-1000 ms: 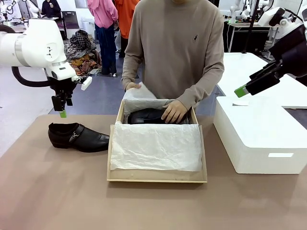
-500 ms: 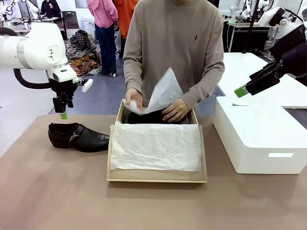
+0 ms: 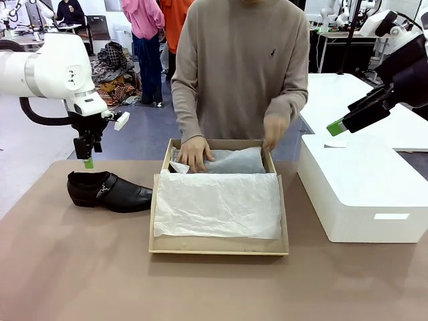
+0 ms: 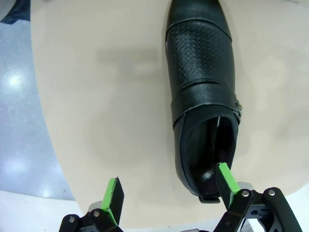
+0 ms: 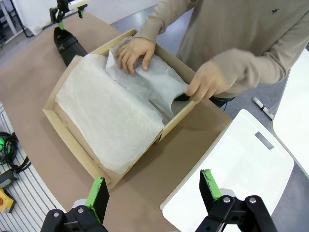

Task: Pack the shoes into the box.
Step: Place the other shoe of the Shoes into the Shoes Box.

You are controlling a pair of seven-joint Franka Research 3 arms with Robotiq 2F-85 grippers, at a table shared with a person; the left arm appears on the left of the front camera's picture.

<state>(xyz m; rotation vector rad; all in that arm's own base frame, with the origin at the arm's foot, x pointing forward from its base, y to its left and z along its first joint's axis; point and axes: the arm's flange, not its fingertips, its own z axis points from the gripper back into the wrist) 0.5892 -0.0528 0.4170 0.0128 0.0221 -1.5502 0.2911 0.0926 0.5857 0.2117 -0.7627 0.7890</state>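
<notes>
One glossy black shoe (image 3: 110, 191) lies on the brown table left of the box, toe toward it. My left gripper (image 3: 87, 160) hangs open just above its heel; in the left wrist view the shoe (image 4: 203, 96) runs upward from my gripper (image 4: 168, 179), one pad over the heel opening. The tan box (image 3: 219, 246) stands mid-table, with white tissue (image 3: 217, 204) over its front. A person's hand (image 3: 196, 152) presses a second sheet (image 3: 234, 160) down at the back, hiding the other shoe. My right gripper (image 3: 336, 127) stays open, high at the right, and in its own view (image 5: 154, 186) nothing is between its fingers.
A large white box (image 3: 364, 190) stands right of the shoebox, close to its side. The person's other hand (image 3: 275, 130) hovers over the shoebox's far right corner. Bare brown table (image 3: 200, 287) stretches along the near side. More people stand far behind.
The person has laid the lifted tissue sheet down over the shoe in the box, which showed a second ago. One hand now presses it; the other has lifted off. Both arms have stayed nearly still.
</notes>
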